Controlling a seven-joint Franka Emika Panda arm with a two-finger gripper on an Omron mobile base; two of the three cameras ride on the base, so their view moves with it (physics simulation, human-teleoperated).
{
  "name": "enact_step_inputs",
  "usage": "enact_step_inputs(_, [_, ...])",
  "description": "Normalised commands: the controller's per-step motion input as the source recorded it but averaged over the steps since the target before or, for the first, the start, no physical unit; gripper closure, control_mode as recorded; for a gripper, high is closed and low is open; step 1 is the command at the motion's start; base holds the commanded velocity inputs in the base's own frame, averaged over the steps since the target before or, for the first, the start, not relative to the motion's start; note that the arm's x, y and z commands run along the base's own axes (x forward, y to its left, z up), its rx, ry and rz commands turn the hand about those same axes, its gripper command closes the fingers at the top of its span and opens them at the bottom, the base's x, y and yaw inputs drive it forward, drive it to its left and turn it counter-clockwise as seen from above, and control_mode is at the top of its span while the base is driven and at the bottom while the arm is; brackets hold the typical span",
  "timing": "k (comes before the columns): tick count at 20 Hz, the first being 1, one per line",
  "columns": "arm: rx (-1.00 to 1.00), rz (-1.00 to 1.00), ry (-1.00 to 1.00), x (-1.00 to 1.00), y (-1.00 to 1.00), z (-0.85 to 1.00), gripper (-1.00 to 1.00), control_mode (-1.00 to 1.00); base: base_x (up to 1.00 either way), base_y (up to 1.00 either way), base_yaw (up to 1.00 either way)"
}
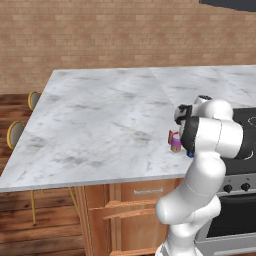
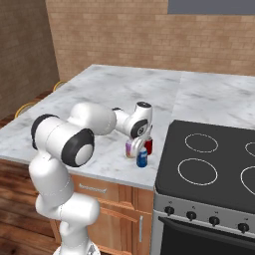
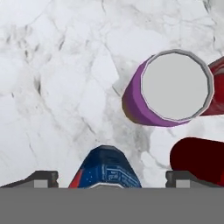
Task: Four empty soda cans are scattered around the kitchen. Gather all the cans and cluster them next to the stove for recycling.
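The blue soda can [image 3: 107,170] stands upright on the marble between my gripper's [image 3: 112,177] two fingertips, which are spread wide and clear of it, so the gripper is open. Just beyond stands the pink-purple can [image 3: 144,100] with its grey lid, two red cans [image 3: 199,159] [image 3: 217,87] to its right. From the right base view, the blue can [image 2: 142,158], pink-purple can [image 2: 130,148] and a red can [image 2: 148,145] cluster beside the stove's [image 2: 214,169] left edge, under my gripper [image 2: 141,144]. The left base view shows the pink-purple can [image 1: 175,142] beside my forearm.
The marble island counter [image 1: 100,125] stretches left and back from the cans. Two stools [image 1: 15,132] stand at its far left side. A wooden drawer [image 1: 125,207] sits under the counter's front edge. Brick walls rise behind.
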Motion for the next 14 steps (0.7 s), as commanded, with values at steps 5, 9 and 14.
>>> enact_step_inputs(5, [0.00, 0.07, -0.08, -0.20, 0.11, 0.71, -1.00, -1.00, 0.00, 0.00, 0.00])
enact_step_inputs(9, [-0.01, 0.13, -0.21, -0.53, 0.00, 0.97, -1.00, -1.00, 0.00, 0.00, 0.00])
enact_step_inputs(14, [-0.01, 0.13, -0.23, -0.73, 0.05, 1.00, -1.00, -1.00, 0.00, 0.00, 0.00])
